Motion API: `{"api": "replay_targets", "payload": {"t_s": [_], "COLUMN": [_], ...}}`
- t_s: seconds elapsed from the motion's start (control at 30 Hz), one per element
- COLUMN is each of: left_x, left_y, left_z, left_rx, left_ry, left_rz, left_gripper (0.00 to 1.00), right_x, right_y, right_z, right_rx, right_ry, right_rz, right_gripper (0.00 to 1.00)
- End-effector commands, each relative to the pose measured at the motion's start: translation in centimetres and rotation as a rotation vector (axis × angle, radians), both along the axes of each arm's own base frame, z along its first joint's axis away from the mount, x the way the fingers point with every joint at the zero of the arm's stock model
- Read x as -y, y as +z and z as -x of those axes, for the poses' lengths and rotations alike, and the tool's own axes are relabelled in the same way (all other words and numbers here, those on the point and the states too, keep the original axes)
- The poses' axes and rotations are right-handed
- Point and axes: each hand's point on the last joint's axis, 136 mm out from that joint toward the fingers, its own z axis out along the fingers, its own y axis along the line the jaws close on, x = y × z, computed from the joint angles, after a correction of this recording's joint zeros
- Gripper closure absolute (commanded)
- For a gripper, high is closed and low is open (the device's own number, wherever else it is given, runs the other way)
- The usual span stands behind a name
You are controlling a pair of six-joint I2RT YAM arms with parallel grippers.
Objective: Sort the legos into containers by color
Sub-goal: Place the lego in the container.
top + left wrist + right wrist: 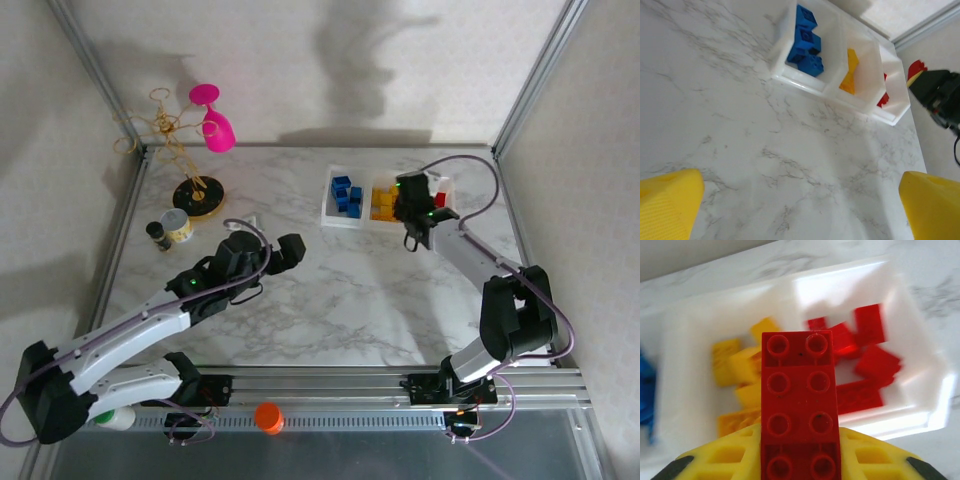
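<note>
My right gripper (pixel 800 452) is shut on a long red lego (pixel 799 400), clamped between its yellow fingers (pixel 720 457). The lego hangs above the wall between two of the containers (pixel 892 422), one with yellow legos (pixel 740 375) and one with red legos (pixel 865 360). From above, that gripper (pixel 412 208) hovers over the row of containers (pixel 328 205) at the back right, where blue legos (pixel 346 193) fill the left tray. My left gripper (pixel 800 205) stands open over bare marble, well short of the trays (pixel 832 95), with nothing between its fingertips (pixel 667 200).
A pink goblet (pixel 214 122) hangs on a gold wire stand (pixel 180 150) at the back left, with a round tin (pixel 177 225) and a small dark bottle (pixel 158 236) near it. An orange knob (pixel 268 417) sits on the front rail. Metal frame posts bound the table.
</note>
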Motion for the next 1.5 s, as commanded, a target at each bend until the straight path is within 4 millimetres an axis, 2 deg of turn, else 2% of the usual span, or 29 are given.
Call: {"api": "replay_targets", "payload": {"t_s": [0.0, 0.17, 0.2, 0.27, 0.43, 0.6, 0.67, 0.7, 0.77, 0.83, 0.93, 1.07, 1.23, 1.33, 1.43, 1.47], "left_x": [2.5, 3.2, 3.3, 3.2, 2.6, 1.0, -1.1, -2.6, -6.8, -11.0, -17.4, -22.6, -26.7, -27.7, -28.2, -28.4], "left_y": [2.4, 1.7, 1.8, 1.8, 1.9, 2.6, 3.5, 3.8, 3.8, 3.6, 2.8, 1.1, -1.8, -3.2, -4.1, -4.1], "left_z": [-0.7, -1.3, -1.4, -1.5, -1.8, -2.7, -3.3, -3.6, -4.3, -4.9, -5.2, -4.9, -5.4, -5.8, -5.7, -5.4], "left_rx": [0.071, 0.061, 0.063, 0.066, 0.082, 0.127, 0.18, 0.206, 0.248, 0.27, 0.273, 0.305, 0.303, 0.333, 0.412, 0.446], "left_ry": [-0.078, -0.087, -0.088, -0.081, -0.053, 0.015, 0.095, 0.154, 0.309, 0.45, 0.67, 0.84, 0.936, 0.924, 0.881, 0.871], "left_rz": [0.053, 0.028, 0.027, 0.025, 0.011, -0.037, -0.093, -0.122, -0.201, -0.285, -0.387, -0.484, -0.635, -0.673, -0.593, -0.563], "left_gripper": [0.0, 0.0, 0.0, 0.0, 0.0, 0.0, 0.0, 0.0, 0.0, 0.0, 0.0, 0.0, 0.0, 0.0, 0.01, 0.0], "right_x": [2.4, 4.9, 5.1, 5.2, 5.4, 5.7, 6.0, 6.2, 7.0, 7.9, 9.2, 10.4, 9.6, 9.5, 9.2, 9.2], "right_y": [-0.9, -3.7, -4.1, -4.0, -2.5, -0.3, 0.5, 0.8, 1.7, 1.8, 0.6, -0.8, -2.9, -3.3, -1.9, -2.1], "right_z": [-2.1, -5.6, -6.1, -6.9, -7.0, -5.3, -4.2, -3.5, -1.9, -0.5, 1.6, 3.0, 3.5, 3.3, 3.5, 3.4], "right_rx": [-0.008, -0.068, -0.079, -0.078, -0.048, 0.002, 0.041, 0.061, 0.125, 0.177, 0.212, 0.29, 0.372, 0.392, 0.499, 0.494], "right_ry": [-0.038, -0.066, -0.069, -0.068, -0.067, -0.058, -0.052, -0.052, -0.063, -0.068, -0.092, -0.11, -0.021, 0.01, 0.049, 0.062], "right_rz": [0.041, 0.051, 0.058, 0.068, 0.071, 0.077, 0.091, 0.101, 0.135, 0.188, 0.252, 0.287, 0.246, 0.219, 0.212, 0.192], "right_gripper": [0.74, 0.72, 0.69, 0.58, 0.4, 0.23, 0.05, 0.02, 0.01, 0.01, 0.01, 0.01, 0.01, 0.01, 0.01, 0.01]}}
